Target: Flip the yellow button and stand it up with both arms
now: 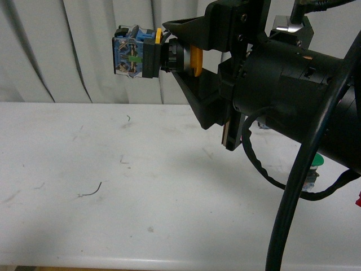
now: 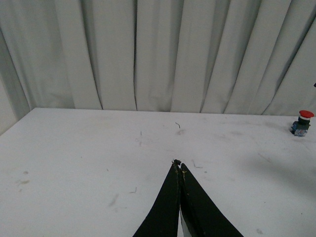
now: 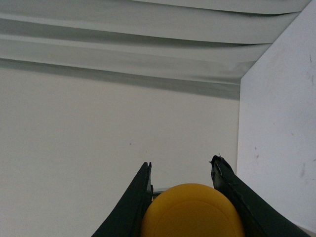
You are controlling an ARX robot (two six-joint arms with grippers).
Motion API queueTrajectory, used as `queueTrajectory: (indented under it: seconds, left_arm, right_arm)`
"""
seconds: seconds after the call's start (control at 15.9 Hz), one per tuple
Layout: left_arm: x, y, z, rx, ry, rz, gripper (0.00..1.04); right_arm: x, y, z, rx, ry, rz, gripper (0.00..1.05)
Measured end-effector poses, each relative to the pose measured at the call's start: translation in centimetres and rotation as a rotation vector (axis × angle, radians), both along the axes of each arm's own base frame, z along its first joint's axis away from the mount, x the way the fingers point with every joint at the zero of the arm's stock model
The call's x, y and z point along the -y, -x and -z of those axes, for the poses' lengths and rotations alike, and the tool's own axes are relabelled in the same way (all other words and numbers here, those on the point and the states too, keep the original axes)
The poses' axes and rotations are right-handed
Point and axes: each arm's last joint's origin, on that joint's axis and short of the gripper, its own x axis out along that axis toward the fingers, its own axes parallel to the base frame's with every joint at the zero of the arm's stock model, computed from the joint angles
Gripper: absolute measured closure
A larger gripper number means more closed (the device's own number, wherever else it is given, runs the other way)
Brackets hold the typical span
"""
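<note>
Front view shows the right gripper [image 1: 172, 52] clamped on the yellow button [image 1: 135, 52], held sideways high above the white table [image 1: 113, 180], contact block pointing left; the left gripper [image 2: 178, 164] hovers pinched closed, empty, over the table.

backdrop: pleated grey curtain [image 1: 56, 51] | surface: scuffed white table [image 1: 141, 186]

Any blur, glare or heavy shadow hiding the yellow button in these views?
Front view: even light, no glare; the yellow button reads clearly, the right arm is near-black. Right wrist view: the button's cap is close, soft and cropped. Left wrist view: sharp, a faint shadow on the table; no yellow button.
</note>
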Motion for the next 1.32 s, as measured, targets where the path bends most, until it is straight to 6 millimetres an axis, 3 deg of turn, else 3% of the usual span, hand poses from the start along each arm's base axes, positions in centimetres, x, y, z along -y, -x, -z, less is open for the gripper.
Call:
queueTrajectory:
  seconds: [0.13, 0.44, 0.63, 0.75, 0.88, 1.01, 1.19, 1.32]
  left_arm:
    - [0.0, 0.0, 1.2, -0.012, 0.0, -0.001, 1.03]
    - [0.0, 0.0, 1.1, 0.0, 0.0, 0.0, 1.02]
    - [0.0, 0.0, 1.1, 0.0, 0.0, 0.0, 0.71]
    - [0.0, 0.0, 1.1, 0.0, 0.0, 0.0, 0.49]
    - [0.0, 0.0, 1.1, 0.0, 0.0, 0.0, 0.29]
    - [0.0, 0.0, 1.1, 0.0, 0.0, 0.0, 0.06]
    - [0.0, 0.0, 1.1, 0.0, -0.001, 0.0, 0.07]
    - [0.0, 0.0, 1.1, 0.0, -0.001, 0.0, 0.07]
  right_arm:
    - [0.0, 0.0, 0.0, 0.0, 0.0, 0.0, 0.7]
    - [-0.1, 0.1, 0.0, 0.009, 0.008, -0.003, 0.7]
    - [0.8, -0.1, -0.5, 0.1, 0.077, 0.045, 0.7]
    - [1.9, 0.0, -2.5, 0.252, 0.166, 0.166, 0.7]
    - [2.7, -0.4, -4.4, 0.354, 0.394, 0.331, 0.7]
    - [3.3, -1.0, -3.5, 0.407, 0.756, 0.499, 0.7]
    - [4.7, -1.6, -3.5, 0.552, 1.172, 0.718, 0.7]
    - [6.4, -2.6, -3.3, 0.556, 1.445, 0.781, 0.7]
